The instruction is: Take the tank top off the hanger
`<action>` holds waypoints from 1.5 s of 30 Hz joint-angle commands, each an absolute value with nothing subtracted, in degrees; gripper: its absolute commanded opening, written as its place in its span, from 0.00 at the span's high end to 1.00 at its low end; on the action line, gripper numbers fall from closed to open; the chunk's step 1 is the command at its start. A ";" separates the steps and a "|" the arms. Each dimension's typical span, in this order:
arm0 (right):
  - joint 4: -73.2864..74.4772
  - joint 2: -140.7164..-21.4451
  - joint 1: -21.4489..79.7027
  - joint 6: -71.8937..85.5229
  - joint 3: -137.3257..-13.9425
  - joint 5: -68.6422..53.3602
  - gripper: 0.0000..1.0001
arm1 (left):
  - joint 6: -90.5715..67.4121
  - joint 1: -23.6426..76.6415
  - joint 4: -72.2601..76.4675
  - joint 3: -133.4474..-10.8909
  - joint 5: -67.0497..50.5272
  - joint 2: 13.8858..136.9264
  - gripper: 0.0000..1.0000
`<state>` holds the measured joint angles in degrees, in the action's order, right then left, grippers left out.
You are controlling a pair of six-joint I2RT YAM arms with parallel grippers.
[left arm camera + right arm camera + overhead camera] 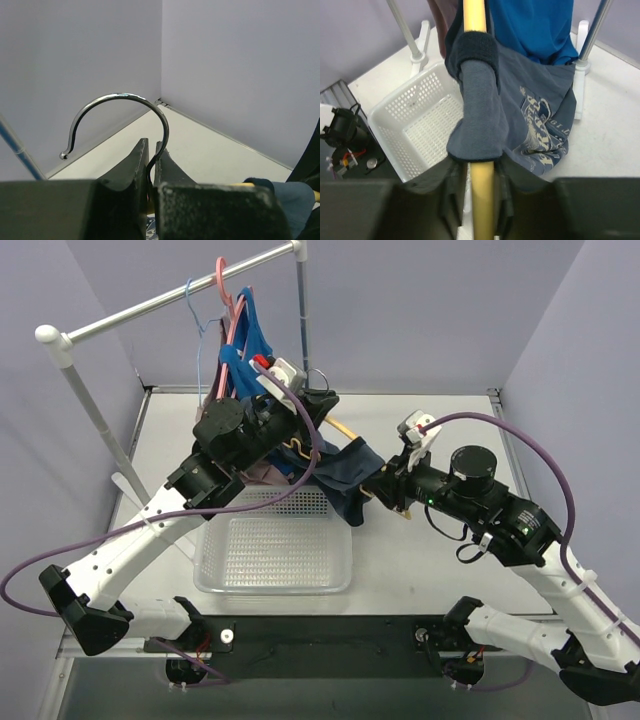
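1. The left gripper (152,167) is clamped shut on the hanger hook (120,96), which rises between its jaws
2. The right gripper (482,187) grips the hanger bar (475,15)
3. The tank top (540,115), judged soft and limp, drapes just ahead of those jaws; its strap is likely the best hold

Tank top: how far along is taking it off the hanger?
Done: the hanger's hook hangs on no rail; the left hand is shut on its stem. In hand: the right hand clamps the wooden bar. Left: the navy tank top still hangs on that bar by its strap.
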<state>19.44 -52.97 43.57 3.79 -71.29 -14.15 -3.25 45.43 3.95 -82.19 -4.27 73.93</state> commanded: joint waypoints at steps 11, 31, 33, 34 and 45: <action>13.62 -46.59 44.12 27.05 -76.55 8.77 0.31 | -4.04 45.18 1.67 -88.15 13.26 73.91 1.00; 5.01 -59.40 49.74 29.01 -77.43 15.89 0.52 | -7.29 45.18 0.09 -91.41 15.47 74.01 1.00; 3.70 -60.64 51.05 27.95 -77.78 17.57 0.52 | -7.56 45.18 0.09 -91.06 15.38 73.65 1.00; 3.26 -61.78 51.59 26.82 -78.04 20.10 0.52 | -7.65 45.18 0.09 -90.79 15.21 73.04 1.00; -2.90 -63.81 55.46 18.73 -78.57 30.58 1.00 | -8.00 45.18 0.09 -88.68 16.08 70.14 1.00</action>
